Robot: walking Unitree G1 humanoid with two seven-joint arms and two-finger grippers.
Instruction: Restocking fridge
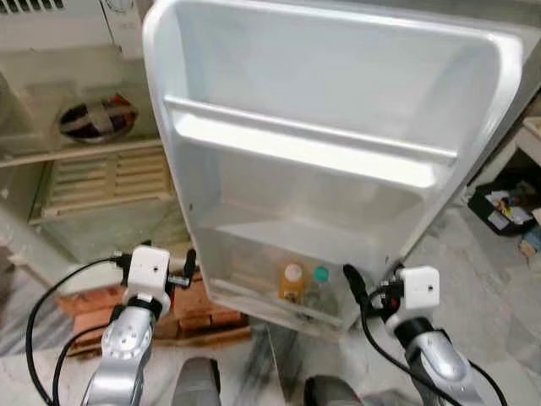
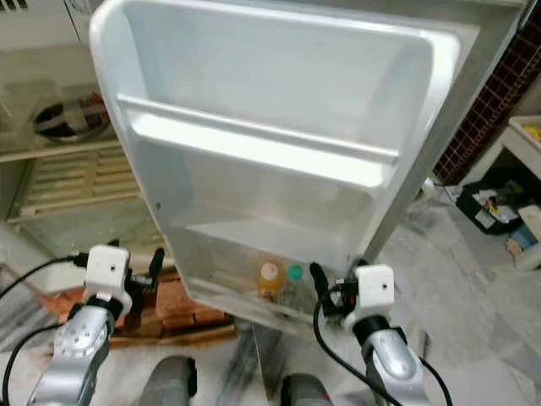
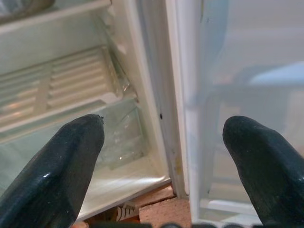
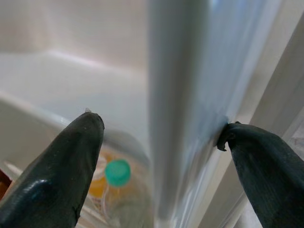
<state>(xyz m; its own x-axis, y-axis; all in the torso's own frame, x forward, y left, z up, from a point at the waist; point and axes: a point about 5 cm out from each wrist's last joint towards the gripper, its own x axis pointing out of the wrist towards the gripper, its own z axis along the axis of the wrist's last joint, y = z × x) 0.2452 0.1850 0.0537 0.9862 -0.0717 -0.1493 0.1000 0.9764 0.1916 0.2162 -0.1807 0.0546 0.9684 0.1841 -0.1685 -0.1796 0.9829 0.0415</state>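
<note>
Door [image 1: 338, 93] open at frame centre; two bottles [image 1: 304, 286] in its lowest bin, apparently stocked. Left gripper [image 3: 164, 156] agape, empty; right gripper [image 4: 159, 161] agape astride door edge.

2 bottles [image 1: 304, 286] stand in the open fridge door's [image 1: 338, 101] bottom shelf.

Even, soft daylight; no hard shadows. Glare band along the door shelf [image 1: 304, 152], whites washed out. Head views slightly soft, wide-angle bowing at edges. Right wrist view: door edge [image 4: 183, 109] blurred, fingers [image 4: 57, 175] fairly sharp.
</note>
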